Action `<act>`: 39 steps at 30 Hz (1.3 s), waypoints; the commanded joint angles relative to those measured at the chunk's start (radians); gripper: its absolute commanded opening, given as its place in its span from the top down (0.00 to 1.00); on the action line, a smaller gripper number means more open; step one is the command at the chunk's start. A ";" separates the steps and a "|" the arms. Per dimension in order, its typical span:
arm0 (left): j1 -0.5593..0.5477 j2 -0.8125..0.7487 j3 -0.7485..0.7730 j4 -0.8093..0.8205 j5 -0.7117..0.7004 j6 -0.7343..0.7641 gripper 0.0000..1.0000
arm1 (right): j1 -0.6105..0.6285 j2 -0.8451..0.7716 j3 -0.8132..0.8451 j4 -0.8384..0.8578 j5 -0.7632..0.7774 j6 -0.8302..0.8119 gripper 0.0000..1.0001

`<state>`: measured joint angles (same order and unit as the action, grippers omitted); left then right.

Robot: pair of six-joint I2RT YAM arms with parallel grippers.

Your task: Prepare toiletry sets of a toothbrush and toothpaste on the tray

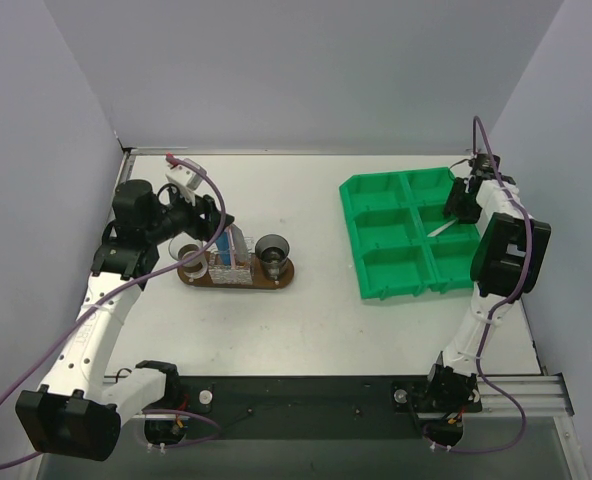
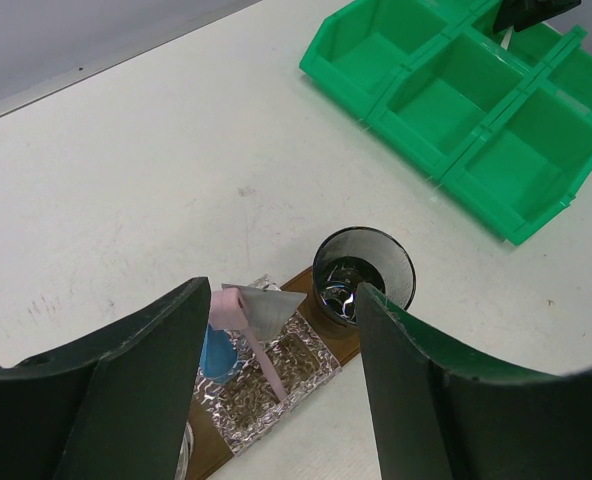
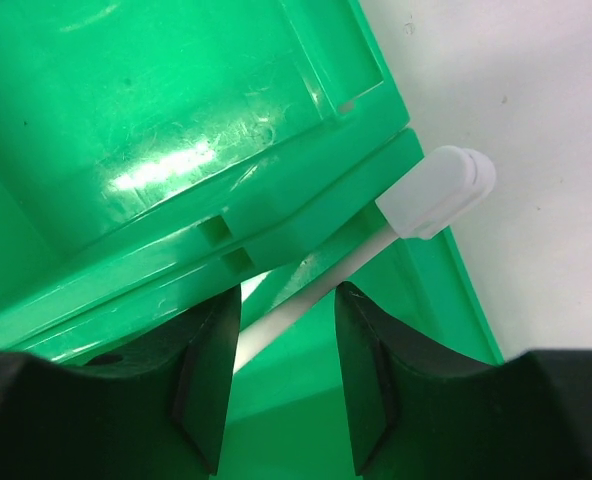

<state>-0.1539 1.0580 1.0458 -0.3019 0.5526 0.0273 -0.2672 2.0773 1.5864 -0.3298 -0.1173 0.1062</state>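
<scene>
My right gripper point(image 3: 286, 315) sits part-open straddling the toothbrush point(image 3: 431, 195) in the green bin point(image 3: 176, 150), and it looks light, stiff, probably slippery, so I'd pinch mid-handle, not the head.

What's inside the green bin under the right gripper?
One white toothbrush, capped head up by the green bin rim, between the open fingers of the right gripper. Its lower handle is hidden behind the gripper.
</scene>
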 commanded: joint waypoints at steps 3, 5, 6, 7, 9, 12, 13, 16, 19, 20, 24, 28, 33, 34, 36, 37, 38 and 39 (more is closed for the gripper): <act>0.010 -0.010 0.002 0.047 0.018 0.016 0.30 | 0.009 0.012 0.032 -0.040 0.042 -0.013 0.64; 0.010 -0.012 0.000 0.049 0.023 0.014 0.30 | 0.011 0.017 0.038 -0.052 0.048 -0.017 0.64; 0.010 -0.015 0.000 0.050 0.021 0.013 0.30 | 0.013 0.018 0.041 -0.058 0.051 -0.019 0.64; 0.010 -0.013 -0.001 0.052 0.024 0.010 0.30 | 0.014 0.020 0.044 -0.063 0.053 -0.020 0.64; 0.010 -0.018 -0.004 0.052 0.027 0.008 0.30 | 0.016 0.023 0.047 -0.067 0.054 -0.025 0.64; 0.010 -0.023 -0.007 0.053 0.027 0.006 0.30 | 0.019 0.032 0.055 -0.089 0.059 -0.033 0.65; 0.010 -0.023 -0.007 0.055 0.026 0.006 0.30 | 0.019 0.033 0.060 -0.092 0.057 -0.034 0.65; 0.010 -0.026 -0.007 0.058 0.029 0.005 0.30 | 0.025 0.038 0.063 -0.100 0.065 -0.040 0.65; 0.010 -0.027 -0.009 0.060 0.029 0.002 0.30 | 0.031 0.043 0.069 -0.106 0.070 -0.046 0.68; 0.010 -0.029 -0.009 0.058 0.029 0.002 0.30 | 0.031 0.044 0.073 -0.107 0.073 -0.046 0.69; 0.010 -0.030 -0.009 0.058 0.027 0.002 0.30 | 0.033 0.044 0.072 -0.110 0.073 -0.048 0.77; 0.010 -0.033 -0.009 0.053 0.026 0.006 0.30 | 0.033 0.038 0.067 -0.110 0.070 -0.054 0.84; 0.010 -0.032 -0.009 0.056 0.026 0.005 0.30 | 0.033 -0.005 0.054 -0.101 0.050 -0.048 0.94; 0.010 -0.032 -0.009 0.058 0.029 0.005 0.30 | 0.033 -0.017 0.049 -0.097 0.045 -0.048 0.95; 0.010 -0.032 -0.010 0.061 0.027 0.002 0.30 | 0.034 -0.055 0.041 -0.080 0.047 -0.045 0.97; 0.010 -0.030 -0.012 0.063 0.029 0.002 0.30 | 0.034 -0.068 0.032 -0.074 0.048 -0.043 0.98; 0.010 -0.029 -0.012 0.064 0.029 0.002 0.30 | 0.034 -0.091 0.030 -0.071 0.048 -0.040 0.99; 0.010 -0.029 -0.013 0.069 0.030 0.002 0.30 | 0.034 -0.101 0.029 -0.066 0.048 -0.034 0.99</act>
<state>-0.1486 1.0466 1.0279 -0.2859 0.5564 0.0322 -0.2405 2.1029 1.6249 -0.3889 -0.0635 0.0780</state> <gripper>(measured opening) 0.699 0.167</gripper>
